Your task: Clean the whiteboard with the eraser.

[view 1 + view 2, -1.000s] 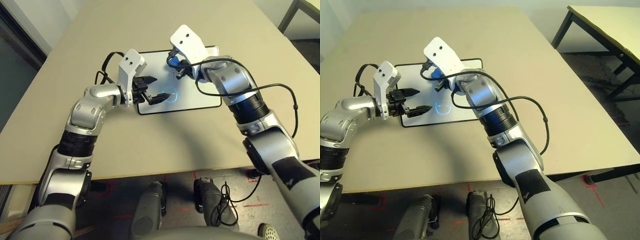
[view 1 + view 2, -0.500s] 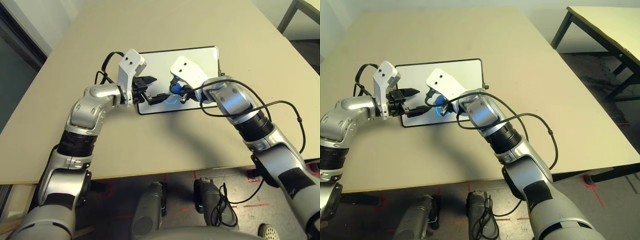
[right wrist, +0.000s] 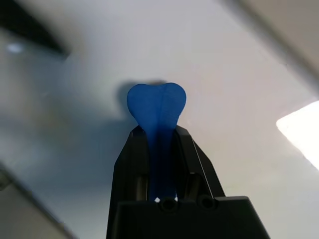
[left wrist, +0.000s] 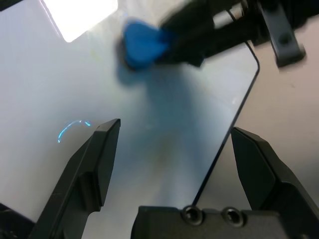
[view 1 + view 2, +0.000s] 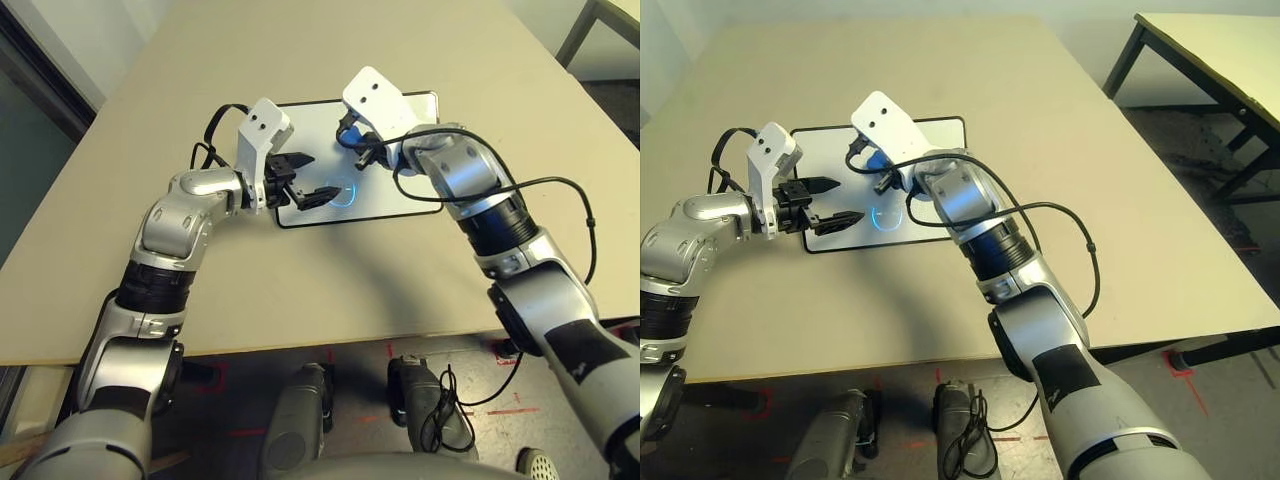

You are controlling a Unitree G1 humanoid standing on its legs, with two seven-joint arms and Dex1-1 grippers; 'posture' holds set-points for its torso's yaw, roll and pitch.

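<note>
over whiteboard [image 5: 400, 180], right gripper [image 3: 157, 119] clamps eraser [image 3: 156, 107]; left gripper [image 4: 172, 149] gapes.

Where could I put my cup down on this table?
Plenty of bare table lies beyond and right of the whiteboard, and in front of it. It is crowded over the board: the left gripper hovers open there, and the right gripper holds the eraser.

Head stereo pair looks down from above; wrist cams sit close, seemingly angled onto the shared whiteboard [image 5: 400, 190].
</note>
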